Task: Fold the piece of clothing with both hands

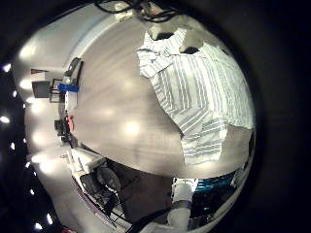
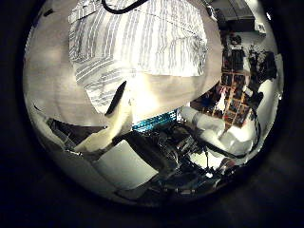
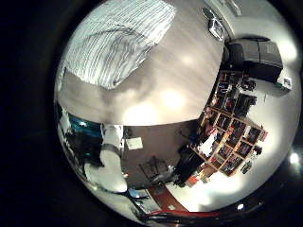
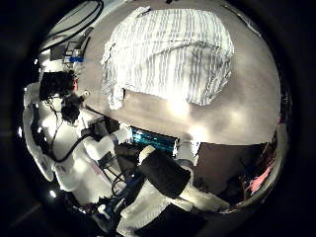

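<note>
Surface: pale wood-grain table (image 4: 237,109), broad and mostly bare, in a workshop-type room; shelving crowded with small items (image 3: 232,128) stands well off from the shirt, beyond the table edge

Item 1: striped button-up shirt (image 4: 173,54), the task's piece of clothing. Lies flat on the table, spread but rumpled, one sleeve trailing out from the body (image 1: 209,141). In every palm view it sits well apart from the camera, so both hands appear to be held high above it, judged a starting or survey position before any fold is taken

Item 2: left hand (image 2: 114,119). One pale finger reaches in toward the shirt's near edge, straight, holding nothing. The hand looks relaxed and open, clear of the cloth

Item 3: right hand. A pale thumb with a dark pad shows in its thumb side palm view; how far it is open cannot be told

Item 4: dark electronics and cabling (image 1: 68,87) at the table margin, well apart from the shirt

Obstructions: none lie between the hands and the shirt; the trailing sleeve may need tucking in before a clean fold
</note>
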`<state>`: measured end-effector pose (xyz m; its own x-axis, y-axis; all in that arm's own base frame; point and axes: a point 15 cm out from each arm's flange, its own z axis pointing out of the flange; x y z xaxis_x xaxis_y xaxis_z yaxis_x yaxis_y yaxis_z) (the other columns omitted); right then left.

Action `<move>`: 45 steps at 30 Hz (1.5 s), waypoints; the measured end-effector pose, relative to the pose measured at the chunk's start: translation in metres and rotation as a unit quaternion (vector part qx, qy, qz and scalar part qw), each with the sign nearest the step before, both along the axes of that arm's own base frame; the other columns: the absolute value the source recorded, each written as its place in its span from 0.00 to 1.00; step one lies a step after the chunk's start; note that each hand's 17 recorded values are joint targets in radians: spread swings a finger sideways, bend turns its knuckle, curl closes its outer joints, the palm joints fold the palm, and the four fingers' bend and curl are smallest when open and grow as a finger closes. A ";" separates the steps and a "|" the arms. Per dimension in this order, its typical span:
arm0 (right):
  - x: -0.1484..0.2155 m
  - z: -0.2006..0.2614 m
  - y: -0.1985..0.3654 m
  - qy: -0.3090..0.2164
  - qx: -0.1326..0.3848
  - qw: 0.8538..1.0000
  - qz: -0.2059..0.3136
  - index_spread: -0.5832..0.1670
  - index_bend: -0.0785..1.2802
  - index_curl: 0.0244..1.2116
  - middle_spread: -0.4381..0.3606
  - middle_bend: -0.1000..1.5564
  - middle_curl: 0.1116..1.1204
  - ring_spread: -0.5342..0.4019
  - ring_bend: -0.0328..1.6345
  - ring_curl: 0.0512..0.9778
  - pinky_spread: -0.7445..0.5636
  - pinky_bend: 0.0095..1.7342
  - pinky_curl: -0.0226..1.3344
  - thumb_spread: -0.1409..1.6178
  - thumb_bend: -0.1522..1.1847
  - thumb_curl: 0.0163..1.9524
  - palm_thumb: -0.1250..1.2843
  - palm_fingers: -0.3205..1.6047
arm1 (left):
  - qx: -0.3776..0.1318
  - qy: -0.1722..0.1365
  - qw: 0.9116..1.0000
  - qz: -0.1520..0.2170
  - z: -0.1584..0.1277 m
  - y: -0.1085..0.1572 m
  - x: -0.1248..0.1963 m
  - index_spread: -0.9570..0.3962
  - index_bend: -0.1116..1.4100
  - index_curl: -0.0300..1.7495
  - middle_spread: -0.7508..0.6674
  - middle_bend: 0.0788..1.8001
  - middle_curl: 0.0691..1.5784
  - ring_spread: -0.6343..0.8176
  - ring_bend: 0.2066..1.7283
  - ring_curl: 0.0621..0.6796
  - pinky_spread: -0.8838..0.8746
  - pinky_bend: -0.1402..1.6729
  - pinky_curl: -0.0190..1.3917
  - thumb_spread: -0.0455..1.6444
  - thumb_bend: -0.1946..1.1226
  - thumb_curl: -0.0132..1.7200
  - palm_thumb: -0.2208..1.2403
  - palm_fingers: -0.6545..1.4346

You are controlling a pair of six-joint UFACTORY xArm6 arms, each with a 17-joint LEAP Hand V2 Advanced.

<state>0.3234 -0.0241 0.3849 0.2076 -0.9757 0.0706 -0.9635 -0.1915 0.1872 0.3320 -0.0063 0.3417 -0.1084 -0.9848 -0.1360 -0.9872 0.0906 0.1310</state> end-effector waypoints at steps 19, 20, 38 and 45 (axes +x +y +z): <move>-0.002 -0.004 -0.002 0.012 0.002 1.000 -0.005 0.24 0.18 0.22 0.53 0.18 0.22 0.76 0.19 0.23 0.87 0.16 0.25 0.79 0.10 0.12 0.29 0.27 | -0.001 -0.001 1.000 -0.014 0.004 0.009 -0.015 0.68 0.20 0.24 0.68 0.06 0.17 0.65 0.28 0.22 0.68 0.27 0.26 0.70 0.13 0.19 0.45 0.42; -0.003 -0.004 -0.003 0.014 0.003 1.000 -0.008 0.24 0.18 0.22 0.53 0.18 0.22 0.76 0.19 0.22 0.87 0.16 0.25 0.80 0.10 0.12 0.29 0.27 | 0.000 0.002 1.000 -0.015 0.002 0.010 -0.015 0.68 0.20 0.24 0.68 0.06 0.17 0.65 0.28 0.22 0.68 0.27 0.26 0.70 0.13 0.19 0.45 0.42; -0.006 -0.019 -0.009 0.039 0.005 0.998 -0.039 0.25 0.18 0.22 0.55 0.18 0.23 0.76 0.19 0.22 0.87 0.16 0.25 0.80 0.10 0.12 0.31 0.27 | -0.023 0.043 0.998 -0.036 -0.103 0.008 -0.019 0.70 0.18 0.23 0.70 0.06 0.17 0.67 0.29 0.23 0.70 0.29 0.27 0.61 0.11 0.18 0.29 0.39; -0.006 -0.019 -0.010 0.041 0.003 0.998 -0.040 0.26 0.18 0.22 0.55 0.18 0.23 0.76 0.19 0.22 0.87 0.16 0.24 0.80 0.10 0.12 0.31 0.28 | -0.015 0.083 0.996 -0.040 -0.151 0.003 -0.028 0.76 0.16 0.21 0.82 0.07 0.16 0.75 0.32 0.25 0.74 0.32 0.27 0.53 0.12 0.19 0.26 0.35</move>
